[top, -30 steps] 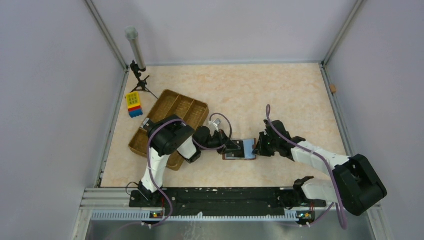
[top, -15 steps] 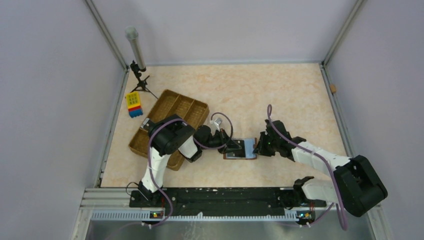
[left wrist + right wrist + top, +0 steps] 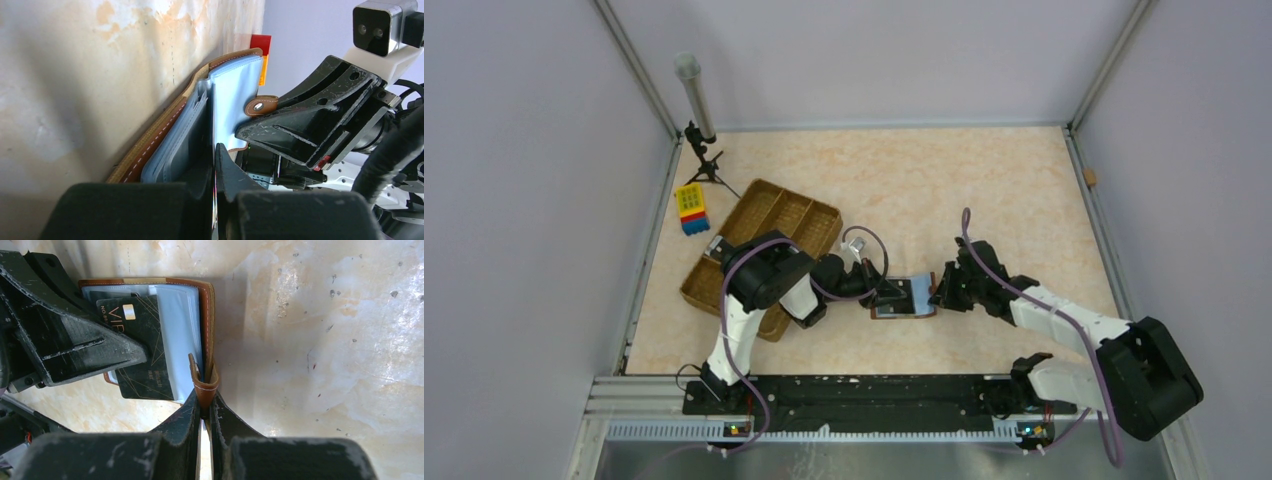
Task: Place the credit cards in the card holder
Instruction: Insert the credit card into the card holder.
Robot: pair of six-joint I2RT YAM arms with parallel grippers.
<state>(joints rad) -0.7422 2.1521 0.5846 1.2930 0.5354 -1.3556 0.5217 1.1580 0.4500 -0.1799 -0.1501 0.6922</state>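
Top, left-wrist and right-wrist views of a two-arm card-loading cell. The card holder (image 3: 207, 315), a brown stitched leather wallet with clear plastic sleeves, lies open on the marbled beige worktop (image 3: 325, 340), between the two arms near the centre of the top view.

The right end effector (image 3: 204, 407) has its fingers pressed together on the snap strap (image 3: 202, 385) at the holder's edge, pinching the card holder there.

The left end effector (image 3: 215, 155) is also pressed together. It grips a black credit card (image 3: 142, 365) with a gold chip and "VIP" lettering. The card sits tilted over the clear sleeves, one corner projecting past the holder's edge. How far it has entered a sleeve cannot be told.

The two end effectors face each other across the holder, close but not touching.

A brown compartmented tray (image 3: 774, 212) sits to the left, partly covered by the left arm. A yellow-and-blue block (image 3: 691, 208) lies beyond the tray, near the wall.
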